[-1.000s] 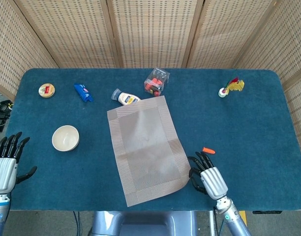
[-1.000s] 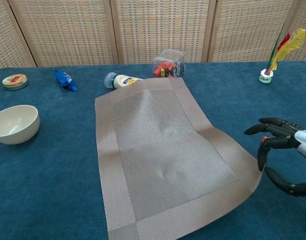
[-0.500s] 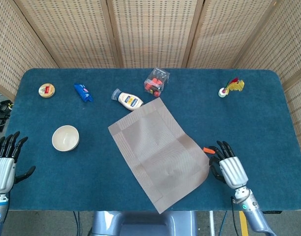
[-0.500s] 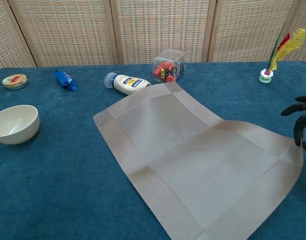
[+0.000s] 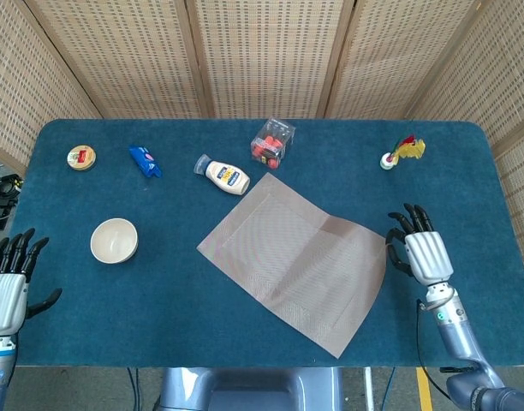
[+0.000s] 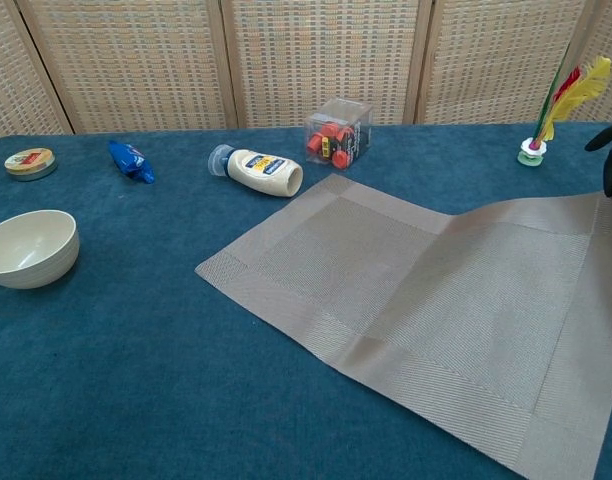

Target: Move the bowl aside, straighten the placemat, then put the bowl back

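One blue-clothed table [image 5: 467, 180], wicker screens [image 5: 262, 51] behind, right robot hand [image 5: 420, 253] pinching placemat [image 5: 300, 257]

My right hand [image 5: 419, 253] had a pale silver-white ribbed back and black fingers [image 5: 407, 217], on a slim grey wrist with a small green-lit ring. A thin black cable trailed beside that forearm. My left hand [image 5: 7, 291] looked the same: white back, black fingers, grey wrist.

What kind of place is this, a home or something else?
Probably a test setup, not a home: a blue-covered table fenced by woven screens, with unrelated items such as a bowl, placemat and feathered shuttlecock.
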